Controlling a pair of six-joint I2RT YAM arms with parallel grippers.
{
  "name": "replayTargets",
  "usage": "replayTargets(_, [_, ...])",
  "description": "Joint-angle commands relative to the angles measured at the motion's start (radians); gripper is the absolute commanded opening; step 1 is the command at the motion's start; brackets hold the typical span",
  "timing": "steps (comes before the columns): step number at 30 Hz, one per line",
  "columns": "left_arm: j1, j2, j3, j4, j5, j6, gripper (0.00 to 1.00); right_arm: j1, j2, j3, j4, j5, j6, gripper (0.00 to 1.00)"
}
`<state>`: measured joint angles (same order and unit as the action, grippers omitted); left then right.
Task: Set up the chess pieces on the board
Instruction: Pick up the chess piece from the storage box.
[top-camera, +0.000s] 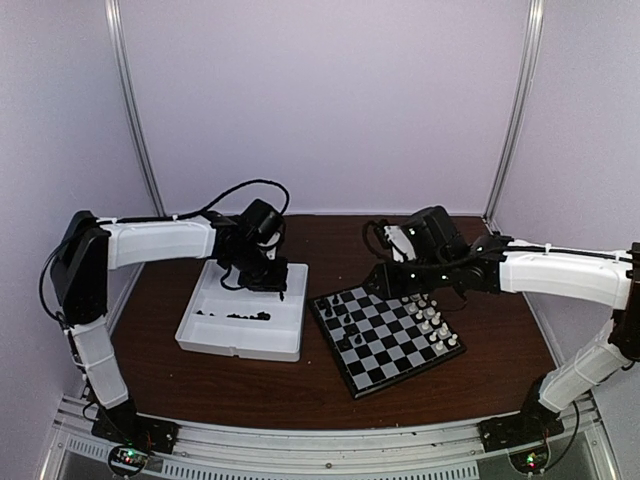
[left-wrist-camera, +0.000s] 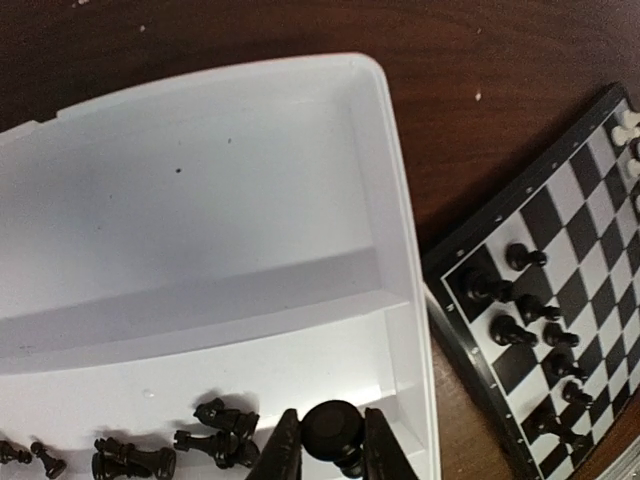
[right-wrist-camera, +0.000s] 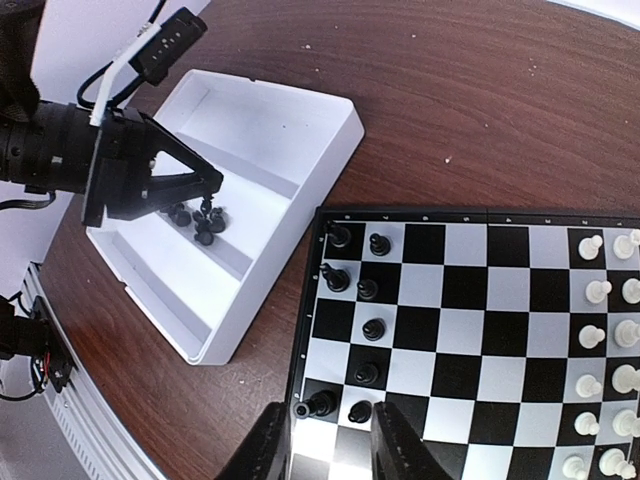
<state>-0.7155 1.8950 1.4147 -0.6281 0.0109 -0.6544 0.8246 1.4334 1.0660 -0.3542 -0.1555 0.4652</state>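
Observation:
In the white tray (left-wrist-camera: 395, 200) my left gripper (left-wrist-camera: 332, 452) is shut on a black chess piece (left-wrist-camera: 332, 430), round base facing the camera. Several loose black pieces (left-wrist-camera: 215, 435) lie to its left on the tray floor. The board (top-camera: 395, 352) lies right of the tray (top-camera: 215, 345). Several black pieces (right-wrist-camera: 370, 290) stand along the board's (right-wrist-camera: 470, 300) left columns. My right gripper (right-wrist-camera: 333, 418) hovers open over the board, holding nothing. From above, the left gripper (top-camera: 268, 284) dips into the tray and the right gripper (top-camera: 385, 287) hangs at the board's far edge.
White pieces (top-camera: 432, 325) fill the board's right side, also in the right wrist view as white pieces (right-wrist-camera: 600, 330). The tray has a raised partition ridge (left-wrist-camera: 200, 300). Brown tabletop (top-camera: 250, 385) shows around both. Light walls and metal posts close in the back and sides.

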Motion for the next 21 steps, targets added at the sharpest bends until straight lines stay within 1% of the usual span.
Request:
replayTargets(1, [-0.003, -0.115, -0.071, 0.155, 0.045, -0.100, 0.16, 0.025, -0.005, -0.034, 0.156, -0.039, 0.042, 0.31])
replayTargets(9, [0.004, -0.286, -0.230, 0.373, 0.137, -0.291, 0.16, 0.122, 0.078, -0.057, 0.444, -0.017, 0.076, 0.31])
replayTargets(13, [0.016, -0.360, -0.322, 0.469, 0.175, -0.385, 0.16, 0.163, 0.151, -0.048, 0.576, 0.003, 0.057, 0.33])
replayTargets(17, [0.027, -0.415, -0.379, 0.514, 0.211, -0.444, 0.16, 0.205, 0.236, -0.033, 0.686, 0.051, 0.032, 0.36])
replayTargets(21, [0.032, -0.443, -0.409, 0.527, 0.246, -0.482, 0.16, 0.224, 0.323, 0.006, 0.757, 0.066, 0.040, 0.37])
